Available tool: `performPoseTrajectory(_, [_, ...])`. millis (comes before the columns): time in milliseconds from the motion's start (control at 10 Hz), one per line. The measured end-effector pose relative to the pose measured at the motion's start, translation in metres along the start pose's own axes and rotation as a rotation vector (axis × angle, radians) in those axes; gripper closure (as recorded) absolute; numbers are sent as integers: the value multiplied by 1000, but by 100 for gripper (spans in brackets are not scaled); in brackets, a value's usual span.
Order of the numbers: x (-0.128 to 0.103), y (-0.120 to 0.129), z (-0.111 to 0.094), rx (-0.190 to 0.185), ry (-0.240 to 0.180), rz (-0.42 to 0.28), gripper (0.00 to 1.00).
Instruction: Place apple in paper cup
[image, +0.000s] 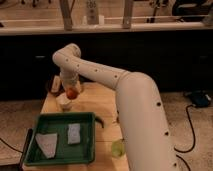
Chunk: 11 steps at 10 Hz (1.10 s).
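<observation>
Currently, the apple (72, 93) is clamped in the jaws of the gripper (71, 91), right by the paper cup (64, 102), near the green tray (60, 118).

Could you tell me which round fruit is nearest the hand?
The red-orange apple, right at the hand beside the paper cup; the yellow-green one lies far off.

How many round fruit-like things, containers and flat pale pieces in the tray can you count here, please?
Round fruit-like things: 2, small red-orange apple beside the gripper over the wooden table at its far left, pale yellow-green round thing
Containers: 3, small white paper cup, green rectangular tray, dark bowl-like thing
Flat pale pieces in the tray: 2, whitish wedge, greyish rectangle
Total: 7
</observation>
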Motion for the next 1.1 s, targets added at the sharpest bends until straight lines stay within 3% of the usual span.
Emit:
performPoseTrajectory(600, [2,-22,6,9,-25,-47,99])
performPoseTrajectory(900, [0,-28,10,20,-47,-62,78])
performPoseTrajectory(1100, [-1,-30,12,26,-54,-72,56])
